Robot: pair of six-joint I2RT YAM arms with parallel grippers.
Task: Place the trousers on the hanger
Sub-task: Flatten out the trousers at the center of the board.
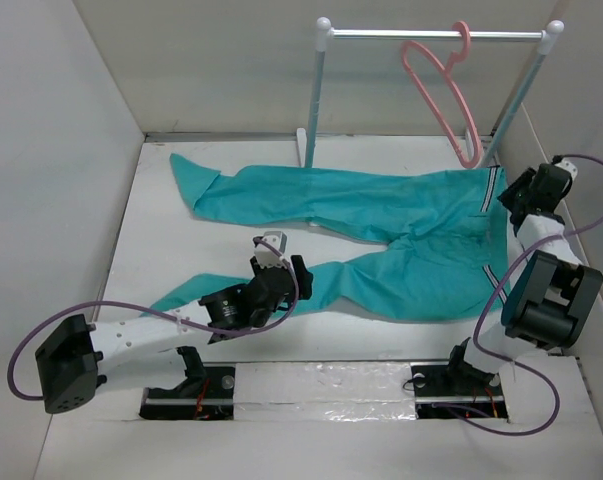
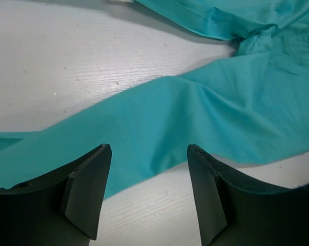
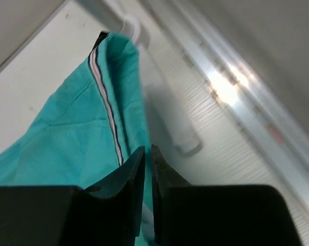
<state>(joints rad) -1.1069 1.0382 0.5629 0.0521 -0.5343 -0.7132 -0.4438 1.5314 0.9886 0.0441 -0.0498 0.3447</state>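
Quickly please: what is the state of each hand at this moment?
Left hand: open, holding nothing.
Right hand: nearly closed, holding nothing, at the trousers' waistband.

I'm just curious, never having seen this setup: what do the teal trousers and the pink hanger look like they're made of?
trousers: thin woven cloth, perhaps cotton, matte; it creases softly and lies limp and flat.
hanger: most likely moulded plastic, smooth and slightly shiny; one thin, even pink outline.
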